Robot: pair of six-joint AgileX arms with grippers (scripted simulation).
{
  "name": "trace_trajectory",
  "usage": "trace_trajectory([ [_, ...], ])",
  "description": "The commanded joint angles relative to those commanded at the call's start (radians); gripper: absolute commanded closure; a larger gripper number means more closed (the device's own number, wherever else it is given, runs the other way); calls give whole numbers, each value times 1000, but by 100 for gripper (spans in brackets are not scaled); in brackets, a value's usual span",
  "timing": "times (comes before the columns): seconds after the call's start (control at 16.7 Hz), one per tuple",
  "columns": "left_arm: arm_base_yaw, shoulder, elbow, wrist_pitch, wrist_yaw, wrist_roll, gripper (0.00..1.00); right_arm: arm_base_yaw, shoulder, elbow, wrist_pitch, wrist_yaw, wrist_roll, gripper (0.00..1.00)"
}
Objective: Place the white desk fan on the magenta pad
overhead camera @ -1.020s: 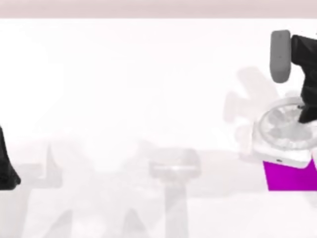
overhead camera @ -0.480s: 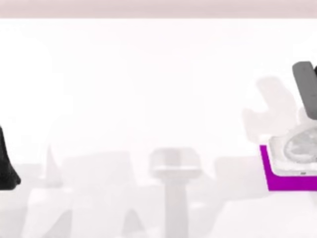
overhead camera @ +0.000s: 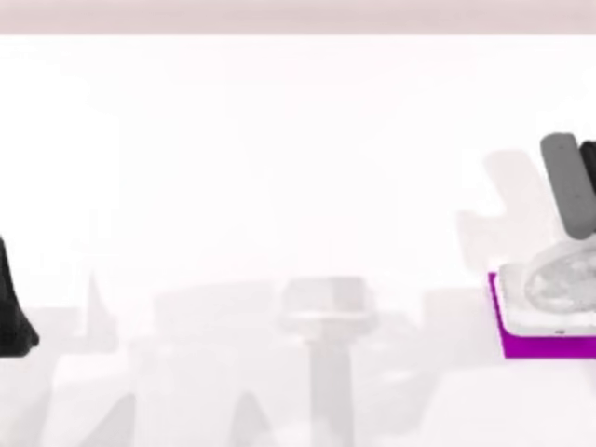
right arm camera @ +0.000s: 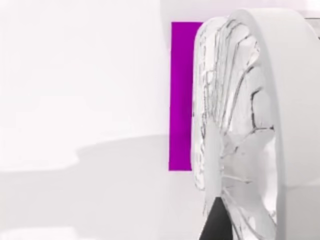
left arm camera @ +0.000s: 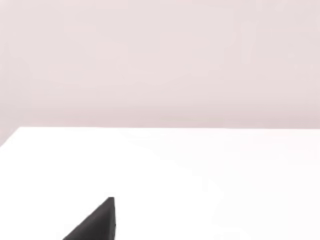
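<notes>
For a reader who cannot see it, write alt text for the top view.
At the table's right edge, the white desk fan sits on the magenta pad, with the right gripper just beyond it. The left arm is parked at the left edge.

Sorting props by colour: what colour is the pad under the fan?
Magenta pad; clearest in the right wrist view.

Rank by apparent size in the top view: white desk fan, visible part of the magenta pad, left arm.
1. white desk fan, cut by the edge
2. left arm, parked at the table's left
3. magenta pad, mostly covered

The last two look close; unsure.
</notes>
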Motion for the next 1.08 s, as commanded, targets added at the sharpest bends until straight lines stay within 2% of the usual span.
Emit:
trace_trajectory([
  [0.36,0,0,0,0,0,0,0,2,6,-37,40,3,-1,100],
  [1.08,0,0,0,0,0,0,0,2,6,-37,40,3,-1,10],
])
